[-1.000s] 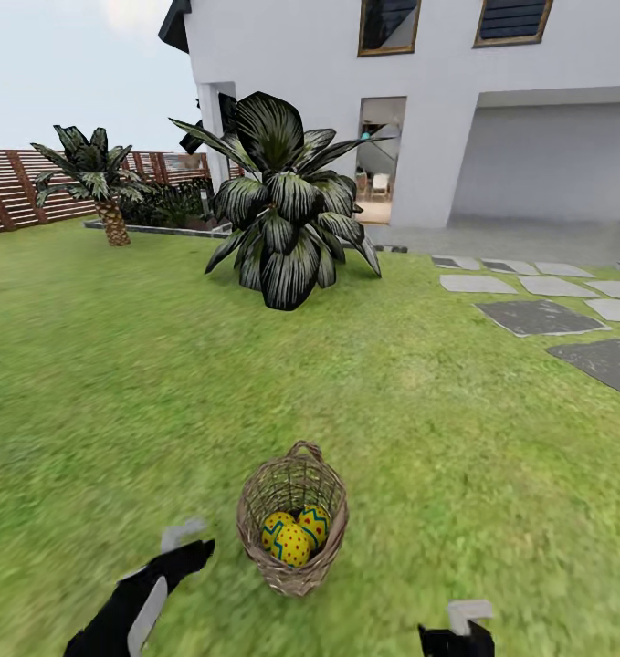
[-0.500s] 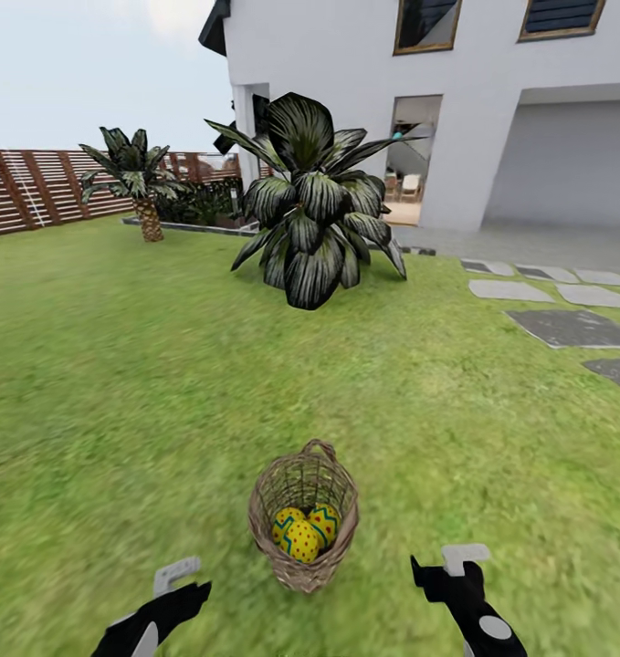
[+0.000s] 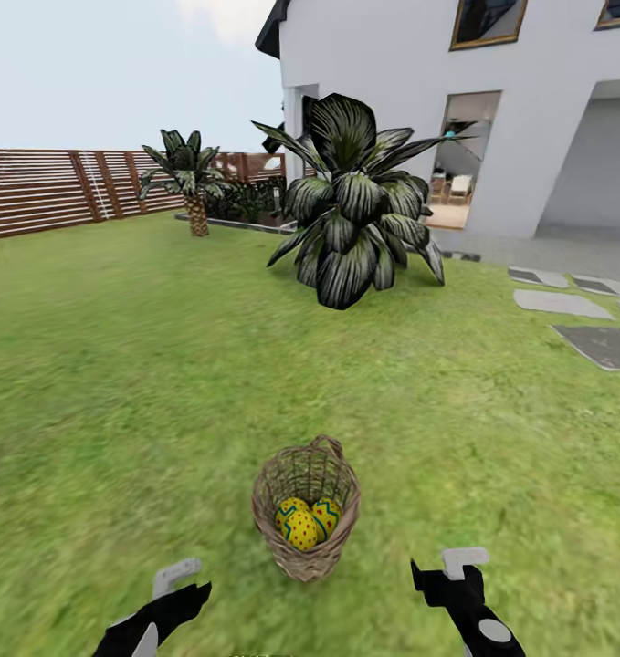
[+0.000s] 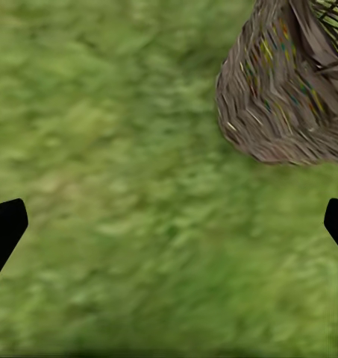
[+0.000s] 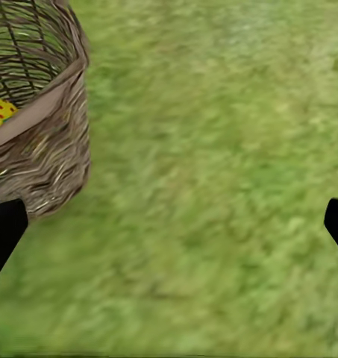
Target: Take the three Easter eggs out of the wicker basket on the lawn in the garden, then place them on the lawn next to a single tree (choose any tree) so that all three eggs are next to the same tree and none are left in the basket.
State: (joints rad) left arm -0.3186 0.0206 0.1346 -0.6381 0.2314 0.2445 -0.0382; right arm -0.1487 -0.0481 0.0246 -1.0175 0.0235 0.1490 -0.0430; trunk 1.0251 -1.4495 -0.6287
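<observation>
The three Easter eggs (image 3: pixel 303 525), yellow with blue zigzag bands and red dots, are seen lying together inside the wicker basket (image 3: pixel 307 520), which is tipped so that its opening faces the head camera and its small loop handle sits at the far rim. The basket rests on the lawn (image 3: pixel 145 383), between the two hands and a little ahead of them. The left hand (image 3: pixel 183 584) is held low over the grass to the left of the basket, apart from it; in the left wrist view its two dark fingertips (image 4: pixel 4 231) are spread wide at the frame's edges, so it is open and empty. The right hand (image 3: pixel 446 575) is held to the right of the basket, likewise apart from it, and its fingertips (image 5: pixel 3 227) are also spread wide, with nothing between them. Farther off, a large dark-leaved plant (image 3: pixel 355 219) stands on the grass before a white house (image 3: pixel 529 119). A small palm (image 3: pixel 193 178) and a brown slatted fence (image 3: pixel 45 192) are seen at the far left, and grey paving slabs (image 3: pixel 583 319) at the right.
</observation>
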